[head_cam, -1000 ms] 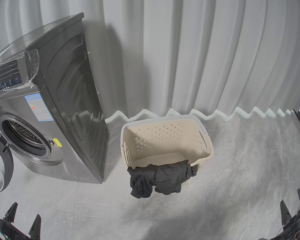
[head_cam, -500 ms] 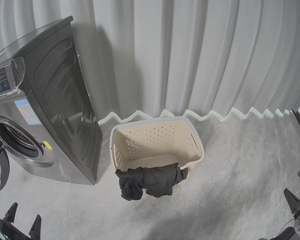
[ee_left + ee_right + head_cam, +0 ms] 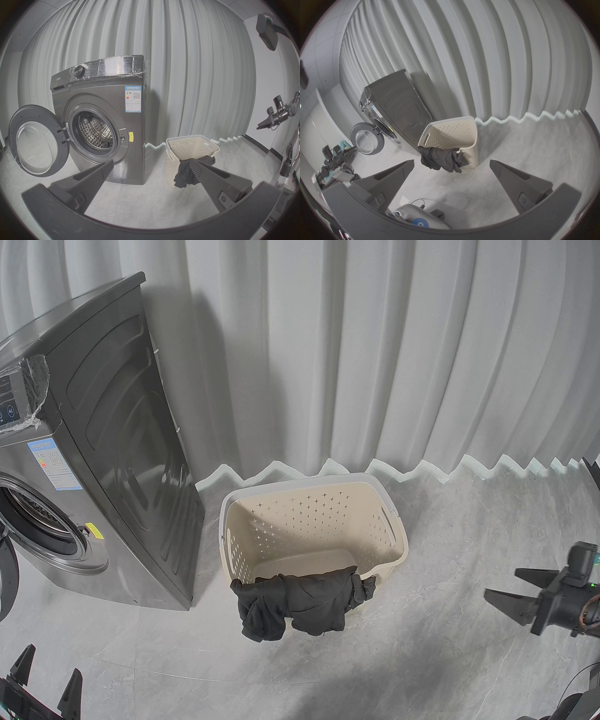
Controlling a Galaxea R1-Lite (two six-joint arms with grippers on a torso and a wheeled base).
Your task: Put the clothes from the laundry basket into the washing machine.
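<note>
A beige laundry basket [image 3: 312,518] stands on the floor right of the grey washing machine [image 3: 106,446]. Dark grey clothes [image 3: 294,605] hang over the basket's near rim, and its inside looks bare otherwise. My right gripper [image 3: 503,584] hovers open to the right of the basket, fingers pointing toward it, well apart from the clothes. My left gripper [image 3: 51,665] stays open low at the near left. In the left wrist view the left gripper [image 3: 150,162] faces the washing machine [image 3: 103,125] with its round door [image 3: 37,140] swung open, beside the basket [image 3: 190,147] and clothes [image 3: 186,172].
A white pleated curtain [image 3: 375,352] runs behind the basket and machine. The open machine door [image 3: 7,577] juts out at the left edge. Bare grey marble floor [image 3: 475,521] stretches right of and in front of the basket.
The head camera first shifted, sliding the whole scene left. My right gripper has since moved from the lower right corner to the basket's right. The left gripper and clothes have not moved.
</note>
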